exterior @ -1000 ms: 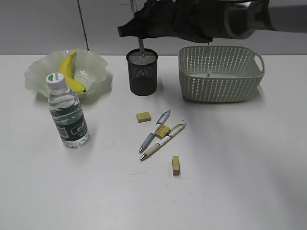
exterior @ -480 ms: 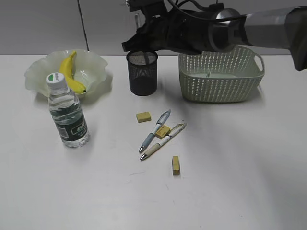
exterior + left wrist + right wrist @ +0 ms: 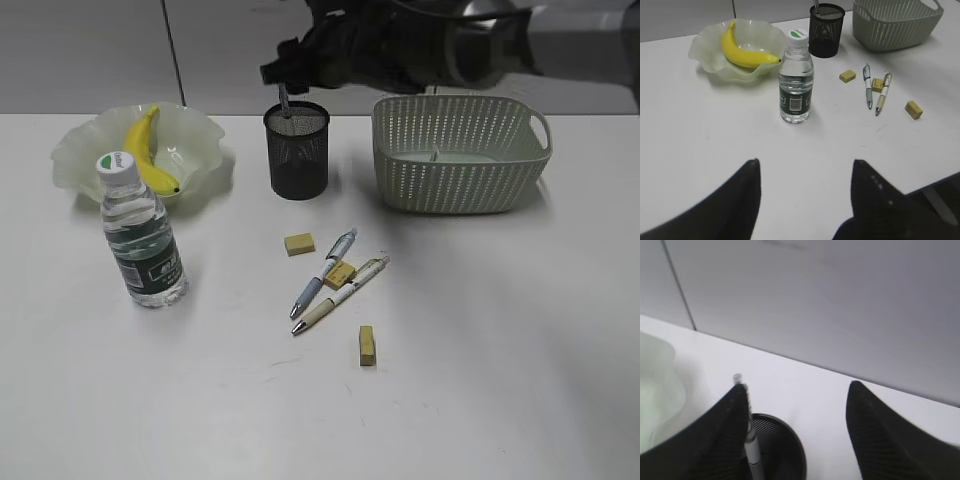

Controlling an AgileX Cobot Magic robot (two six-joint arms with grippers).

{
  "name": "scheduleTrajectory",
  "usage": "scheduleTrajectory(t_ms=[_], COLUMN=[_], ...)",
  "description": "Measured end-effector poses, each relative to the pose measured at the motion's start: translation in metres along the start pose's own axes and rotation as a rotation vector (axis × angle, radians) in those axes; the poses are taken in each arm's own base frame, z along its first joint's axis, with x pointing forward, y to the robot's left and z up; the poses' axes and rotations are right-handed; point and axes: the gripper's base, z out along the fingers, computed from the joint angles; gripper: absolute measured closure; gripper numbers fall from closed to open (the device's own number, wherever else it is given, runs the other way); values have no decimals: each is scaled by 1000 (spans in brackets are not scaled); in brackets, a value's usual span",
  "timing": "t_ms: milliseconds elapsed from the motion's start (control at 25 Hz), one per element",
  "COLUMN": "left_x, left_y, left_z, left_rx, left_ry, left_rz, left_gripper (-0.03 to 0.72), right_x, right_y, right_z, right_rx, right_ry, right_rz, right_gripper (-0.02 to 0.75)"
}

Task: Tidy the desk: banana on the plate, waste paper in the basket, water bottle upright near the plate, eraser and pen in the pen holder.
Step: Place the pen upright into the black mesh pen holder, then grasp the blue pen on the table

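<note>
Lying front-right of the black mesh cylindrical pen holder (image 3: 297, 150), two slim plastic pens (image 3: 325, 271) run diagonally, tips toward us. Our right gripper (image 3: 797, 407), fingers spread and empty, hovers above that cup, nearer them; our left gripper (image 3: 805, 192), also open, hangs farther off.

Banana (image 3: 146, 150) on plate (image 3: 200, 130), bottle (image 3: 141, 236) upright.

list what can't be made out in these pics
- Basket contents: exterior view, its near wall hides most of the floor; cut off by the top edge in the left wrist view.
- Pen lower end: inside the holder, behind the mesh.
- Right gripper: exterior view, dark and blurred.
- Holder: right wrist view, cut off by the bottom edge.
</note>
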Motion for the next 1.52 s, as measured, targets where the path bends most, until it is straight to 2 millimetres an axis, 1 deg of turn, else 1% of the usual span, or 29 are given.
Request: scheduleTrajectory(t_ms=[120, 240, 320, 440, 600, 640, 760, 840, 880, 920, 1040, 1200, 1280, 1440, 1520], left_x=[0, 0, 0, 0, 0, 0, 0, 0, 0, 0, 0, 0, 0, 0, 0], left_y=[0, 0, 0, 0, 0, 0, 0, 0, 0, 0, 0, 0, 0, 0, 0], left_z=[0, 0, 0, 0, 0, 0, 0, 0, 0, 0, 0, 0, 0, 0, 0], left_rx=[0, 0, 0, 0, 0, 0, 0, 0, 0, 0, 0, 0, 0, 0, 0], left_ry=[0, 0, 0, 0, 0, 0, 0, 0, 0, 0, 0, 0, 0, 0, 0], left_rz=[0, 0, 0, 0, 0, 0, 0, 0, 0, 0, 0, 0, 0, 0, 0], left_gripper=[258, 258, 258, 258, 258, 258, 258, 258, 258, 258, 260, 260, 260, 261, 261], right_x=[-30, -61, -76, -84, -78, -70, -46, -25, -18, -4, 31, 78, 102, 139, 151], right_y=[-8, -7, -8, -13, -22, -24, -30, -36, -39, -43, -54, -69, -76, -85, -86], right_z=[-29, -66, -93, -131, -177, -185, -218, -246, -262, -274, -319, -375, -404, -446, -468], right_rx=[62, 69, 67, 77, 74, 75, 60, 44, 38, 36, 33, 30, 25, -12, -64], right_ry=[-15, -10, 33, 179, 346, 386, 453, 477, 471, 489, 495, 466, 425, 360, 258], right_rz=[31, -19, -66, -81, -135, -145, -146, -139, -136, -136, -137, -133, -115, -109, -105], right_gripper=[249, 251, 251, 260, 283, 290, 321, 353, 370, 384, 420, 451, 461, 476, 480])
